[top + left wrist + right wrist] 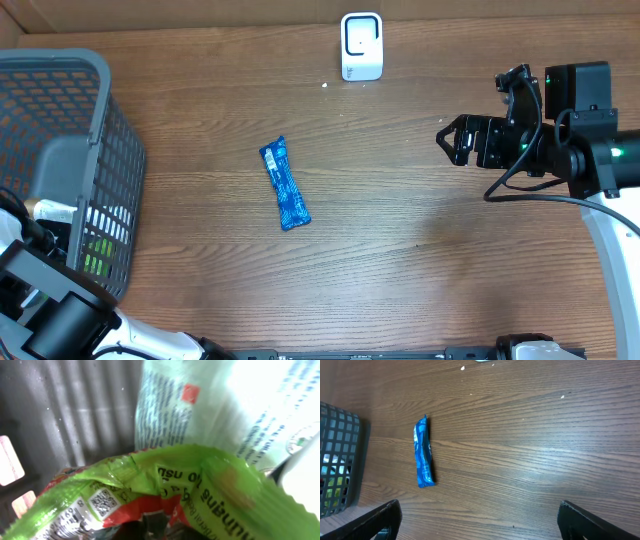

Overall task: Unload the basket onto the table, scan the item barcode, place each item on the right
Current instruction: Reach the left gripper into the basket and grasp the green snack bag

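Table (pixel 400 250): wood, bare at right.
Basket (pixel 60 70): left edge, partly cut off.
Right claw (pixel 446 145): far right, released, jaws wide apart and empty.
Left claw: clenched inside the basket, hidden from above. A green packet (pixel 150 485) fills its camera; whether it is pinched is unclear.
Bar (pixel 284 185): blue, flat mid-table. Its long axis runs far to near, with the near end tilted right. Print is too small to read.
Scanner (pixel 361 46): white, far edge.
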`<state>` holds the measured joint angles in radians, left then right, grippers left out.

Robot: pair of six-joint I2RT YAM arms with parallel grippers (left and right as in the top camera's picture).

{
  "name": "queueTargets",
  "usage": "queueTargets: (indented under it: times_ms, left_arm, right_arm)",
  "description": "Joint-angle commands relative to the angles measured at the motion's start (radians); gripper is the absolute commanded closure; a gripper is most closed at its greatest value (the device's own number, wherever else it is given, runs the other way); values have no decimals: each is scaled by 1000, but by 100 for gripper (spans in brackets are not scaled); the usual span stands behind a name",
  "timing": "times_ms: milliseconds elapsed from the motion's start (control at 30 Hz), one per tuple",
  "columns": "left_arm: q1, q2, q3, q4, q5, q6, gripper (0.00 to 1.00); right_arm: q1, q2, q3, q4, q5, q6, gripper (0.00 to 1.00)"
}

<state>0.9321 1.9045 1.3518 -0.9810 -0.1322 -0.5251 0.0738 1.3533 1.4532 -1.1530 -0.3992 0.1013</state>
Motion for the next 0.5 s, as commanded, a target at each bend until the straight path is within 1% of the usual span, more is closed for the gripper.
queueTargets:
  times_ms: [0,100,200,300,467]
  left_arm:
    - [3,76,-59,5,11,-9,96]
    - [3,76,-41,-11,54,10,96]
    - [2,76,27,-66,105,34,96]
    - [2,76,145,-158,138,54,96]
    - [0,66,384,-324,146,68,96]
  right_arm:
    - [5,2,6,3,6,-5,0]
    - [6,2,6,3,6,-5,0]
    - [5,2,6,3,5,-5,0]
    - [5,2,6,3,5,-5,0]
    - [5,2,6,6,5,-5,0]
